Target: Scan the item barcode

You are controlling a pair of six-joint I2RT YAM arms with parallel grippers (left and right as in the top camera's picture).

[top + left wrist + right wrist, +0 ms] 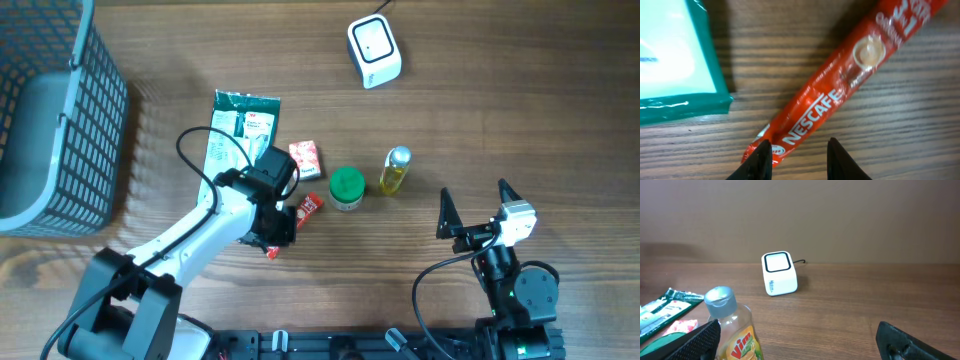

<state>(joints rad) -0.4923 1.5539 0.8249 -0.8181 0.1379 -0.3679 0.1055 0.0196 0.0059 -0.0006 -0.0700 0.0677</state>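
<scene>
Left gripper [797,161] narrowly parted at end of red foil Nescafé stick sachet [840,85], nothing clamped. Right gripper [805,342] wide, empty. White box scanner [778,273] well apart: pickup, scan pending.

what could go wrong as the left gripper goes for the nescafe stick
The left gripper sits at the very end of the Nescafe stick, which lies mostly beside the gap, so closing may miss it or pinch only a corner. The stick lies flat on the table, so it may get pushed rather than lifted.
</scene>
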